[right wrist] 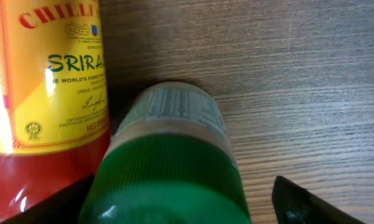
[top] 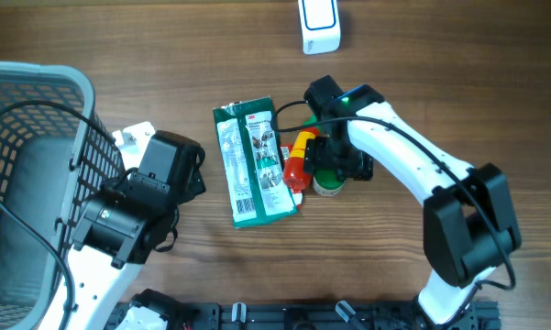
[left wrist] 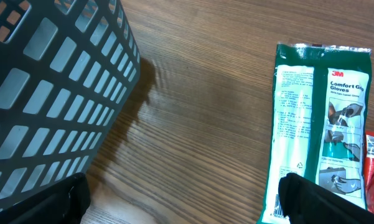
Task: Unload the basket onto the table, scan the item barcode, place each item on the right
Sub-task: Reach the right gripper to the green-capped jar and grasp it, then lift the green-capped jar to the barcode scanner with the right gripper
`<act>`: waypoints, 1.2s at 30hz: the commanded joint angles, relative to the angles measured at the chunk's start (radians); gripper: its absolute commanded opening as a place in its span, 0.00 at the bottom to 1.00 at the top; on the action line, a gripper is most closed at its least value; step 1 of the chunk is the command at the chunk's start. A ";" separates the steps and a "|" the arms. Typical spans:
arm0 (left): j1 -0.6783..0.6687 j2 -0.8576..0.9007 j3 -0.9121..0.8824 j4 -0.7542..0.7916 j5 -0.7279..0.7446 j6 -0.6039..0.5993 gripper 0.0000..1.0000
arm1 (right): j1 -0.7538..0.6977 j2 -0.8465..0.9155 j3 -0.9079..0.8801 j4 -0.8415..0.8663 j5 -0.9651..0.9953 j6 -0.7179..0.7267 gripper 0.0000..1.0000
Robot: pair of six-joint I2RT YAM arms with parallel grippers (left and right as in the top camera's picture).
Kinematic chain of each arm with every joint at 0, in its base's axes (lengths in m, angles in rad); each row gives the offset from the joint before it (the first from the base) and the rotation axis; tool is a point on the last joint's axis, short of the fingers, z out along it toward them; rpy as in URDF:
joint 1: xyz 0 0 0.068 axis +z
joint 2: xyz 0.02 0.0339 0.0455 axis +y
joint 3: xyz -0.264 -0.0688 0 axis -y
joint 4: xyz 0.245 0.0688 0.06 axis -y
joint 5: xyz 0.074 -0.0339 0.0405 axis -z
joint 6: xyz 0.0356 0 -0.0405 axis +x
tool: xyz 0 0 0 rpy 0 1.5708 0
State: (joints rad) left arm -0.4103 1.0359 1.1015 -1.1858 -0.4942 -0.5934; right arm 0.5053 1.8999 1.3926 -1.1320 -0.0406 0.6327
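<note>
Straddles the green-lidded jar (right wrist: pixel 165 134), just beside the sriracha bottle (top: pixel 298 158) at its four o'clock, with right gripper (top: pixel 334 169) wide and not yet gripping, left gripper (top: pixel 191 172) wide and empty over at nine o'clock; looks rigid, light, slick-sided, so best pinched across the ribbed lid (right wrist: pixel 168 180).

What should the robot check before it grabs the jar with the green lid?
1. Right gripper open over the green-lidded jar: ok.
2. Jar between both fingers: ok.
3. Sriracha bottle clear of the grip: not ok, it lies right beside the jar.
4. Jar's barcode visible: cannot tell.
5. Left gripper open, empty, away from the jar: ok.
6. Gloves pack apart from the jar: ok.
</note>
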 commanded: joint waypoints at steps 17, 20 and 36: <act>0.005 -0.002 -0.003 0.000 -0.016 -0.018 1.00 | -0.083 0.032 -0.186 0.179 -0.013 0.070 0.66; 0.005 -0.002 -0.003 0.000 -0.016 -0.018 1.00 | -0.162 0.032 -0.066 0.070 -0.048 -0.080 0.63; 0.005 -0.002 -0.003 0.000 -0.016 -0.018 1.00 | -0.266 -0.216 0.159 -0.472 -0.598 -0.473 0.61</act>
State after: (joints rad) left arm -0.4103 1.0359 1.1015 -1.1862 -0.4938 -0.5934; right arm 0.2367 1.7748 1.5307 -1.5684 -0.5297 0.1860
